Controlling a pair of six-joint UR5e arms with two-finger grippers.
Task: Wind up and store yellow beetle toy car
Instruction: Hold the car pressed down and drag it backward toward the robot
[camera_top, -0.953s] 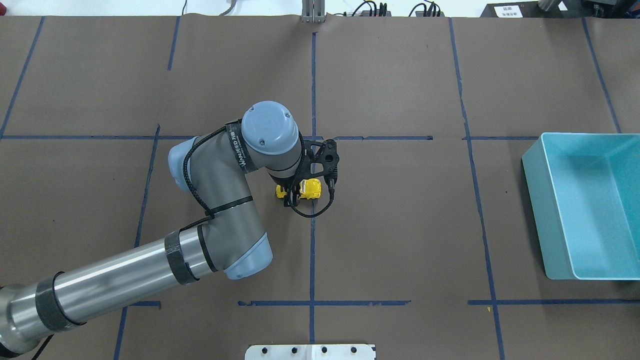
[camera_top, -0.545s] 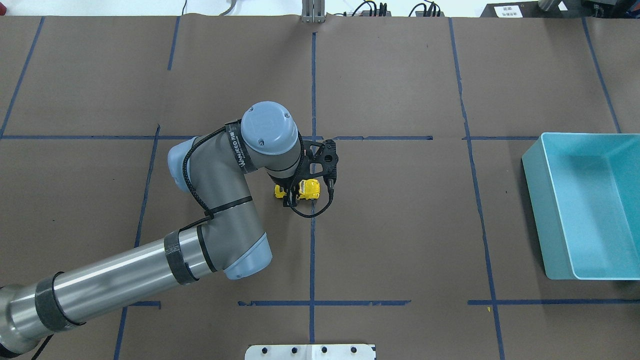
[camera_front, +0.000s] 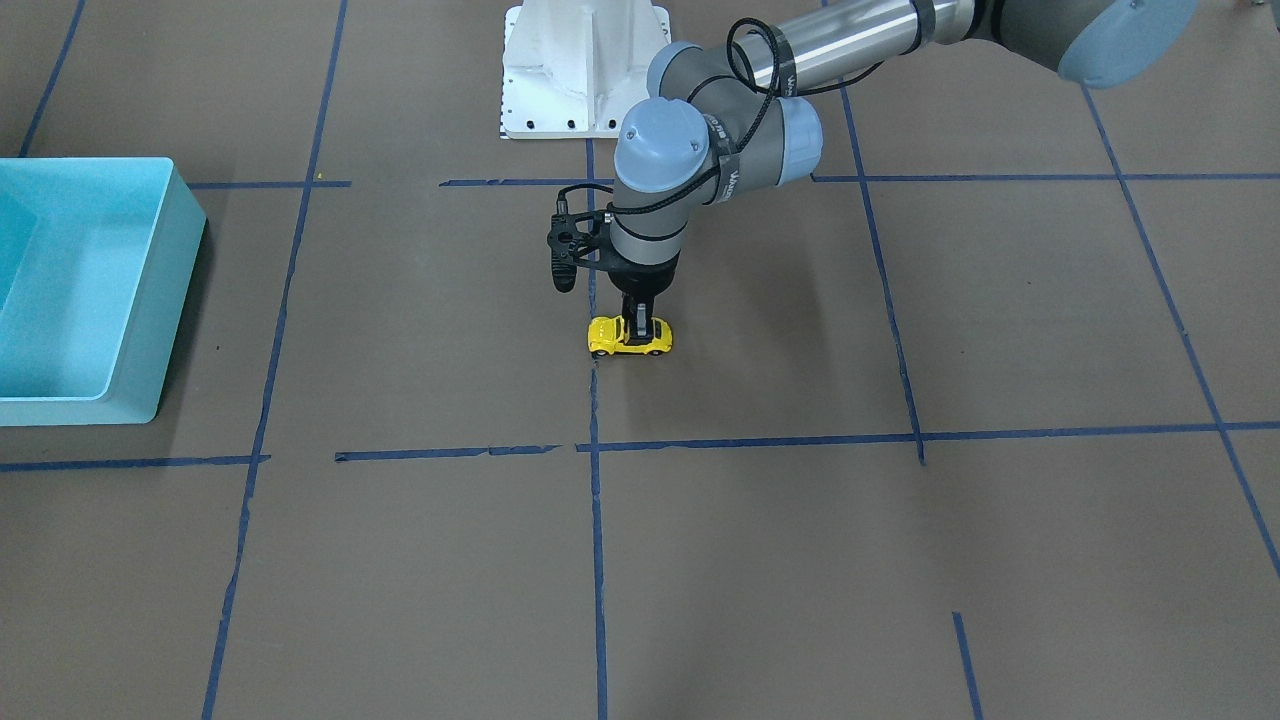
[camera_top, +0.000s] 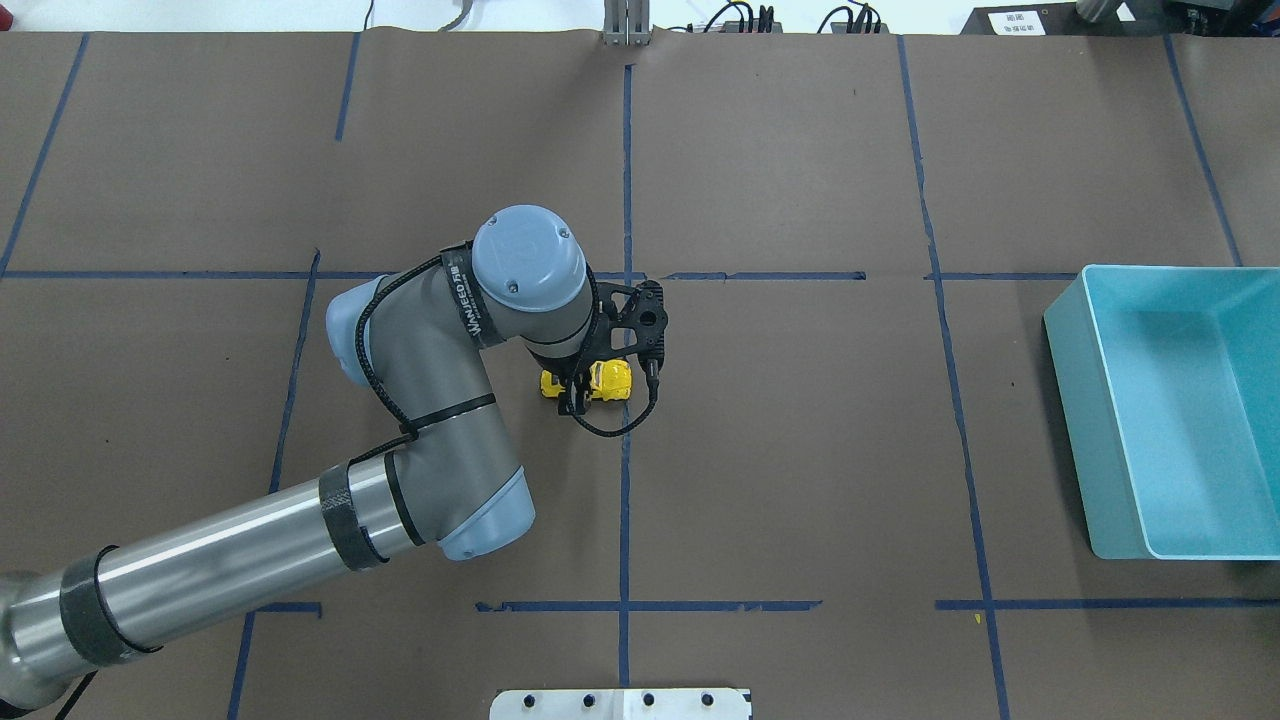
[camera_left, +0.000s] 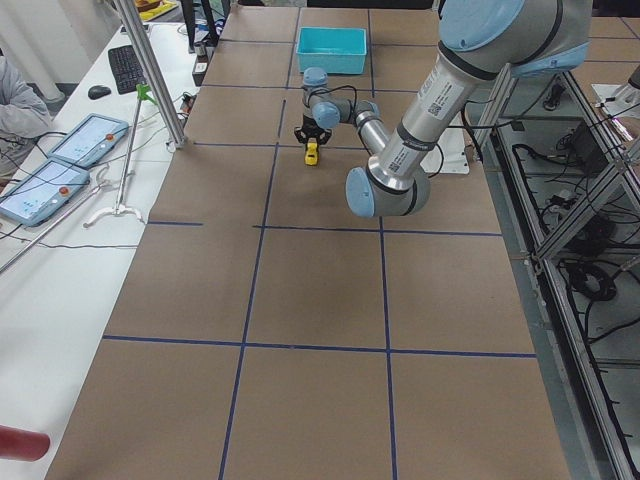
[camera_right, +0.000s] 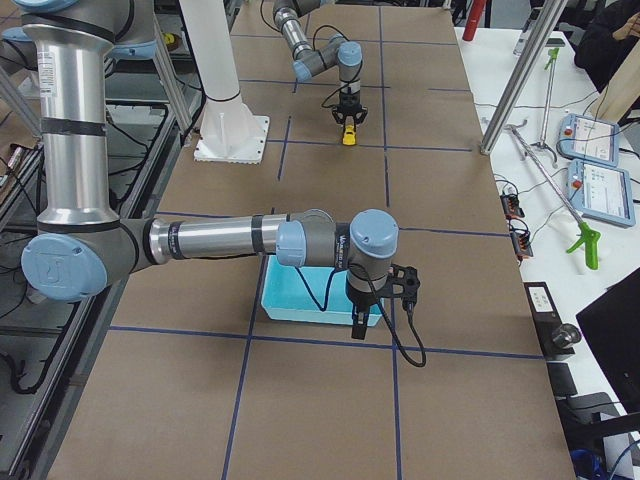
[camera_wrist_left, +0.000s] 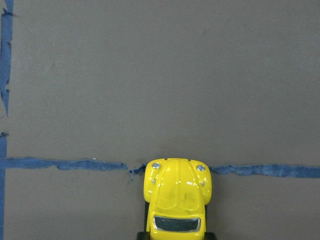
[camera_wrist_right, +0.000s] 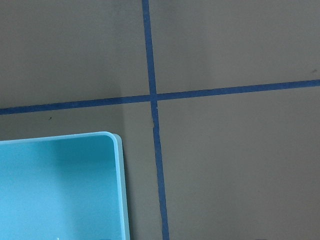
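From the left edge of the surface (camera_top: 800, 480) my left arm (camera_top: 250, 560) reaches in toward the middle, its wrist pointing straight down. My left claw (camera_top: 578, 392) is pinched on the yellow toy car (camera_top: 608, 378), one black finger on each side of its rounded body, and the car looks to be sitting on its wheels on the brown paper. It lies crosswise, well away from every edge, with its nose turned toward the right edge and just reaching the blue tape line (camera_top: 625, 500) that runs down the middle; my left wrist camera shows the glossy bonnet and dark windscreen right at that line. Farther right, against the right edge of the surface, sits a turquoise bin (camera_top: 1075, 420), open at the top, well apart from the car. My right claw (camera_right: 358, 325) hangs by one corner of that bin. Only a side camera catches it, and it is spread wide open.
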